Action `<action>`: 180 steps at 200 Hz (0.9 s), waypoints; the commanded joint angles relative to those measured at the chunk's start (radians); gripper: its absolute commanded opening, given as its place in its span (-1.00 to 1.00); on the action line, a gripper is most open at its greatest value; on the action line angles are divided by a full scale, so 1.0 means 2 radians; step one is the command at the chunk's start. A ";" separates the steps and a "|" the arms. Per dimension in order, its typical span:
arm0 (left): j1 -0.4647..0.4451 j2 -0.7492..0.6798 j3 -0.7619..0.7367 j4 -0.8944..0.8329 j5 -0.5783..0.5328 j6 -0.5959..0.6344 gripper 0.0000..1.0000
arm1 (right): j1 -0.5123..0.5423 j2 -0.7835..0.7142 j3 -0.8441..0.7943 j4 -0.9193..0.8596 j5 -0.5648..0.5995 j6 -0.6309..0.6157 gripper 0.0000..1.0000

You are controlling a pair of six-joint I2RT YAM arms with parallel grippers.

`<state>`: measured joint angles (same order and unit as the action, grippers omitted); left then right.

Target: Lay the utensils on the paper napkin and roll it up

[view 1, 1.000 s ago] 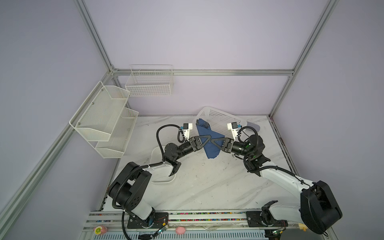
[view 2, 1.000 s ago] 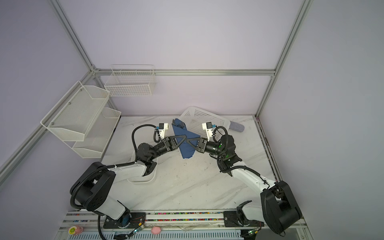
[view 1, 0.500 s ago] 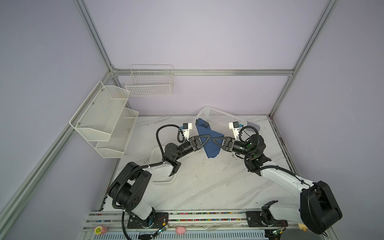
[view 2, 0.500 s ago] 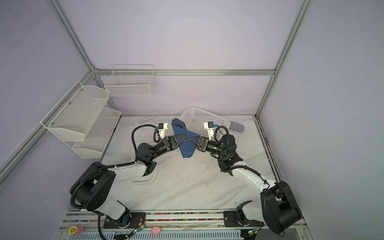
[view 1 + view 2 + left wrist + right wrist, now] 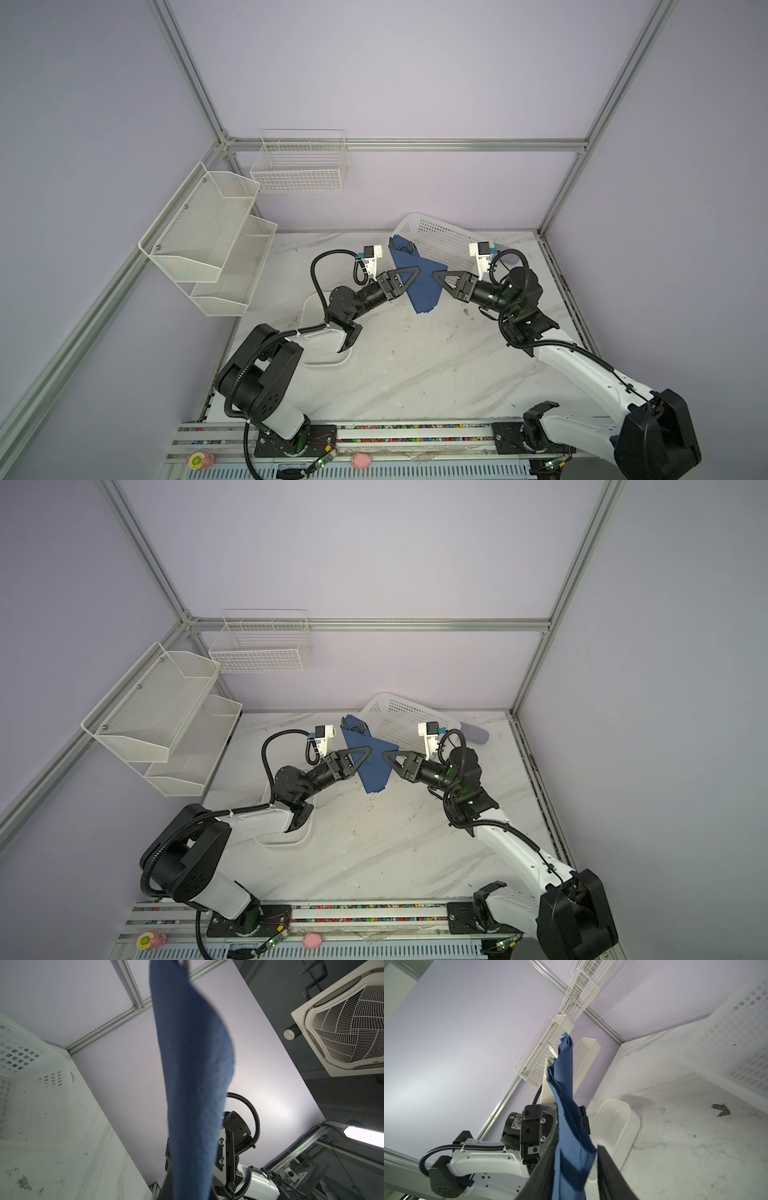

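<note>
Left jaws pinch the napkin (image 5: 420,284); right jaws stand parted round its other edge.
The left jaws are pressed together on the navy sheet, which hangs loosely rolled between the two sets of jaws above the desk (image 5: 415,365). Its upper end rises past the jaw tips toward the basket (image 5: 444,245). I cannot tell whether its lower end touches the desk. Silver ends of the utensils (image 5: 553,1052) poke out at the upper end, above the left jaws. The right jaws are spread, with the napkin against one jaw and a gap before the other. A dish (image 5: 311,309) lies behind the left jaws, under that arm.
</note>
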<state>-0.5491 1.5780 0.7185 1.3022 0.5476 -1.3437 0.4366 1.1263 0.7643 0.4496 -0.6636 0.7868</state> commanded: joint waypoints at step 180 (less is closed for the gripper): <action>0.001 -0.017 0.024 0.046 -0.015 0.001 -1.00 | 0.084 0.025 0.224 -0.346 0.112 -0.172 -0.36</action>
<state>-0.5491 1.5780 0.7185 1.3083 0.5373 -1.3460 0.5983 1.1721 1.1877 -0.1864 -0.4904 0.4816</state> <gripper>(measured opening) 0.080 0.317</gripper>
